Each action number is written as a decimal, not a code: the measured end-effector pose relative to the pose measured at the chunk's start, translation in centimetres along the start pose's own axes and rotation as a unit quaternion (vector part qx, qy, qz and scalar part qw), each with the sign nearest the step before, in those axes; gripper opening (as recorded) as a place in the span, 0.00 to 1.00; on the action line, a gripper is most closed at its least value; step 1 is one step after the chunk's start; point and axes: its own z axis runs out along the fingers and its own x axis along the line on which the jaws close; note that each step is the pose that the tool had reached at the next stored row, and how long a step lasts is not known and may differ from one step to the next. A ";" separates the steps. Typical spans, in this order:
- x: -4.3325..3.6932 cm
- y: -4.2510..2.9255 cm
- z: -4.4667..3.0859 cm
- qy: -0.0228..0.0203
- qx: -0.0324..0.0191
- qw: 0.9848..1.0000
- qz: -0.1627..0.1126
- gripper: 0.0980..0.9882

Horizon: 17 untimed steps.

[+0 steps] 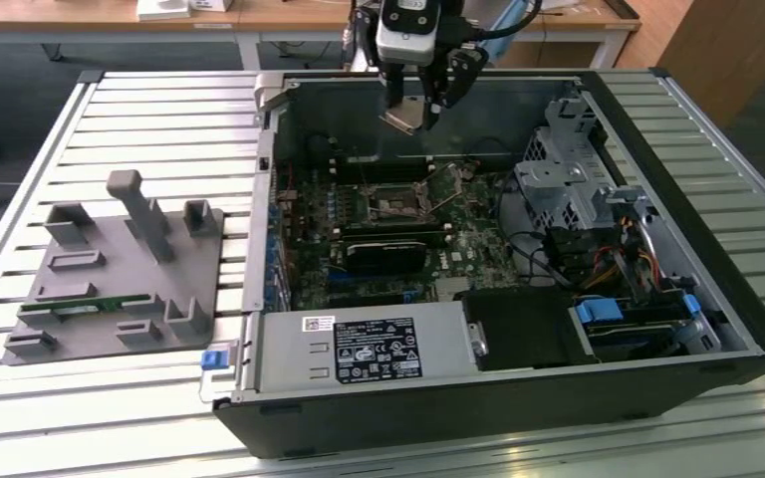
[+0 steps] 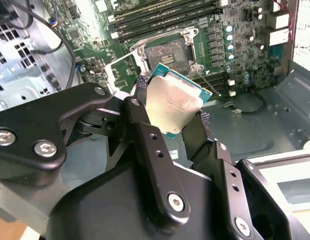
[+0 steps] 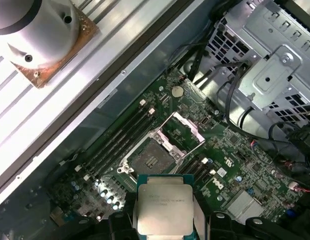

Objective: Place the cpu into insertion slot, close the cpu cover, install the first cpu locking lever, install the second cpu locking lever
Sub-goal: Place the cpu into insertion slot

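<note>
The cpu is pinched in the jaws, clamped by two opposite edges between the black fingers, which are closed only as far as the chip's width allows. It is not quite square, so one pair of sides is a little longer. Its silvery metal top faces both wrist cameras, with the thin greenish edge showing along the rim. In the exterior view the chip hangs tilted rather than level, one corner lowest, in the air above the open computer case and well clear of the motherboard. It sits nearer the case's far wall than the insertion slot. The slot lies bare, with its dark contact grid exposed inside the silvery frame. The cpu cover stands swung up on the side of the slot away from the long memory slots, apart from the chip. In the first wrist view the chip's top edge reaches the slot's lower edge. The case rests on a slatted metal bench, and a grey fixture plate lies on the bench at the exterior view's left.
</note>
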 end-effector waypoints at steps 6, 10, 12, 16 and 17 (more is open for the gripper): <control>0.04 0.03 0.08 -0.003 -0.001 0.999 0.032 0.49; 0.05 0.04 0.11 -0.004 -0.001 0.999 0.050 0.49; 0.05 0.04 0.13 -0.005 -0.001 0.998 0.058 0.49; 0.06 0.03 0.16 -0.006 -0.001 0.998 0.069 0.49; 0.05 0.03 0.16 -0.006 -0.001 0.997 0.070 0.49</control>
